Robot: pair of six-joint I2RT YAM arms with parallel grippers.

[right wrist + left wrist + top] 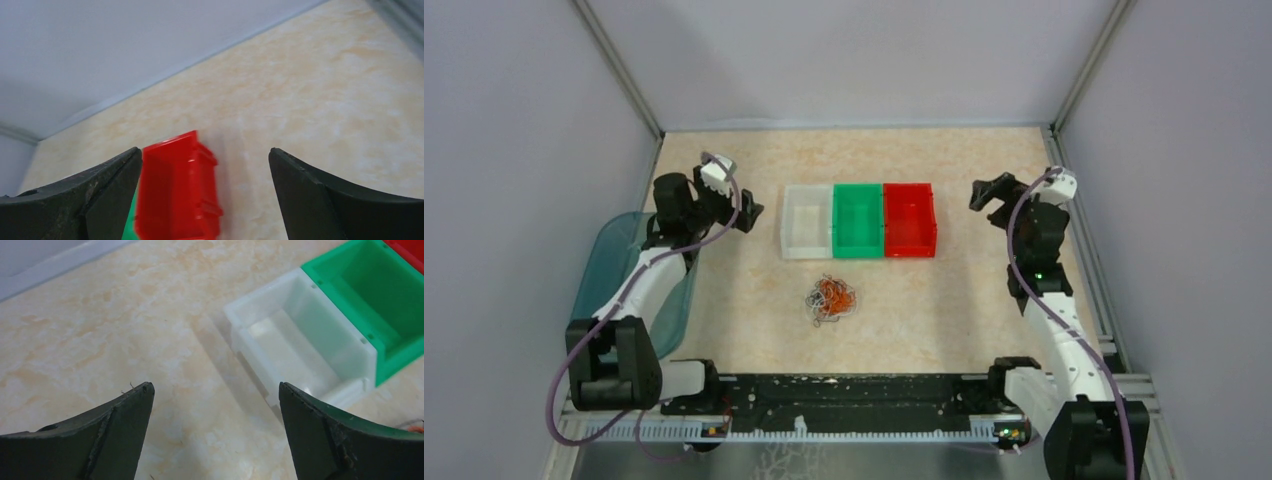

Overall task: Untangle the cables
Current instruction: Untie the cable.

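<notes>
1. The worktop (944, 300) is a pale, marbled beige surface enclosed by grey walls on three sides.
2. The left arm (639, 290) rises from its base at the near edge and bends inward. The left fingers (746, 214) are spread wide apart with nothing between them. They hang over bare worktop just left of the white bin, and in the left wrist view the surface and part of the white bin show between the two dark tips.
3. The right arm (1054, 310) stands on the other side, folded in the same way. The right fingers (990, 192) are likewise spread to their full width and hold nothing. They sit to the right of the red bin and apart from it.
4. A teal translucent plastic piece (614, 250) lies at the left edge of the worktop, partly under the left arm.
5. Three open bins stand in a row, touching side by side, in the middle of the worktop: a white bin (786, 222) on the left, a green bin (857, 222) in the centre and a red bin (910, 220) on the right. All three look empty.
6. The cables (831, 299) lie in one small knotted clump of orange, pale and dark strands. The clump is on the worktop in front of the white and green bins, between the bins and the arm bases, and well apart from both sets of fingers.
</notes>
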